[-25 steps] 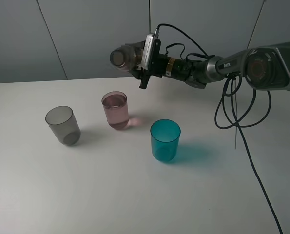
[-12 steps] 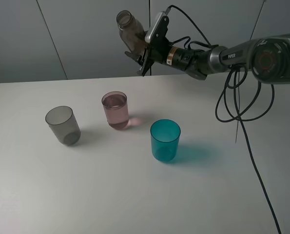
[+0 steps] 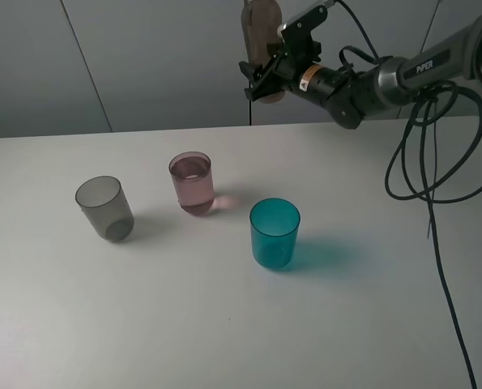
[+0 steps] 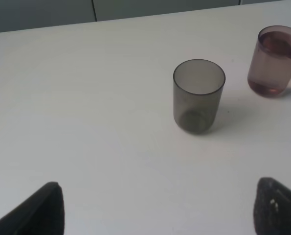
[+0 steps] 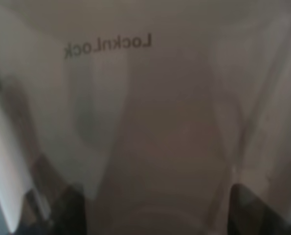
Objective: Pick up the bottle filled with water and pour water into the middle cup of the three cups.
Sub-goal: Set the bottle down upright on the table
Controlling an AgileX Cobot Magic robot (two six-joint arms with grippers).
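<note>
Table (image 3: 224, 340): white, wide, plenty of bare top toward the front.

Right arm (image 3: 386, 77): comes in high from the right, over the table's far edge.

Bottle (image 3: 261, 32): tall, smoky, no cap, approx upright. It's up in the air behind and above the cups, neck cut off by the frame top. Right gripper (image 3: 262, 83) is clamped round its lower body. The wrist view is all tinted plastic w/ a dark finger each side. Can't tell how much is left inside.

Left gripper (image 4: 162, 215): jaws spread wide, nothing in them, well above the table near the grey cup (image 3: 104, 208).

Cups stand in a loose row, well apart: grey at left, middle cup (image 3: 193, 184) pink, teal-blue cup (image 3: 275, 233) at front right. Grey looks empty; teal can't tell.

Water (image 3: 194, 173): already stands well up the pink cup's wall.

So the pour looks done, and the step is prob. getting the bottle down safe. Tips:
- Hold the neck vertical all the way, since no cap means any tilt spills.
- Bring it down over bare table to the right, not across the cups.
- Go slow near the top, base flat.
- Release only once it stands by itself.
- Lift out straight so the fingers don't clip it.
</note>
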